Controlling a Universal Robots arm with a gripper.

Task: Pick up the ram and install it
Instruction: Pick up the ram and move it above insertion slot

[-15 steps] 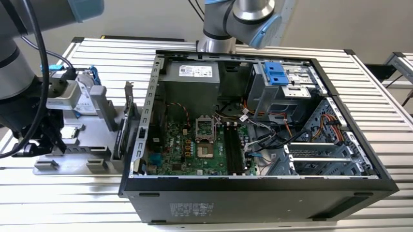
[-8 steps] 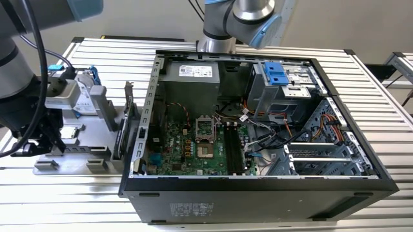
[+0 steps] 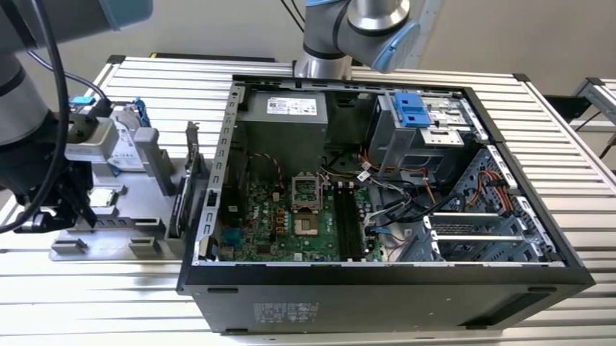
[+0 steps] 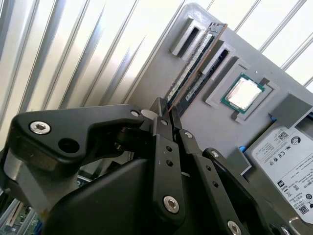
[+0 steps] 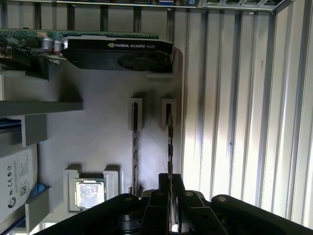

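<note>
Arm (image 3: pixel 24 122): at the exterior view's left, reaching down over the tray
Hand (image 5: pixel 170 183): fingers (image 5: pixel 178 188) drawn in on the ram, one at each face, gripping its near end in both wrist views
Ram (image 5: pixel 169 142): on edge above the tray, far end out of its grey slotted holder (image 5: pixel 168 113); it is the stick nearer the tray's outer edge
Second stick (image 5: pixel 134 161): just beside the ram, parallel, in its own holder; apart from the fingers
Tray (image 3: pixel 106 231): grey, flat on the bench, just beside the case, at that view's left of it
CPU (image 5: pixel 89 192): square, silver, flat in a tray pocket, near the second stick
Drive (image 5: pixel 14 181): pale label up, past the CPU from the ram
Card (image 5: pixel 117 51): black shroud, across the tray beyond the stick holders
Case (image 3: pixel 385 288): side open, on the bench at centre; green board (image 3: pixel 279 216) inside; long black slots (image 3: pixel 347 223) near its middle
Bench (image 3: pixel 558 144): slatted metal, carries tray and case
</note>
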